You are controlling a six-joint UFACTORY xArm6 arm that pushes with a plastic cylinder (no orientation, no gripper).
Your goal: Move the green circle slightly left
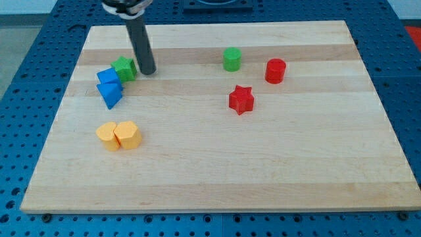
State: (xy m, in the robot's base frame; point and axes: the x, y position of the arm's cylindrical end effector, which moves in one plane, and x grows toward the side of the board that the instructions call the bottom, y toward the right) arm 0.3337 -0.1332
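Green circle block (231, 59), a short green cylinder, stands upright on the pale wooden board (217, 171) in the upper middle of the view, a little toward the view's right. Nothing touches it. A red cylinder block (275, 70) stands near it on the view's right, and a red star-shaped block (241, 99) lies below and between the two, apart from both.

The arm carries no claw, so there is nothing to be apart, together or clamped; it ends in a straight dark rod (140, 43) that comes down from the view's top left. My tip (147, 71) rests on the board well to the view's left of the green circle block, with a wide stretch of bare wood between them. The tip sits just at the right side of a second green block (123, 68), which looks star-like, though its shape is hard to make out; they appear to touch or nearly touch.

Against that green block's lower left lie a blue cube-like block (107, 76) and a blue triangular block (111, 95), packed together. Lower on the view's left, two yellow-orange blocks (119, 135) sit side by side, touching.

The board lies on a blue perforated table top (26, 79). No brand, label or writing can be read anywhere.
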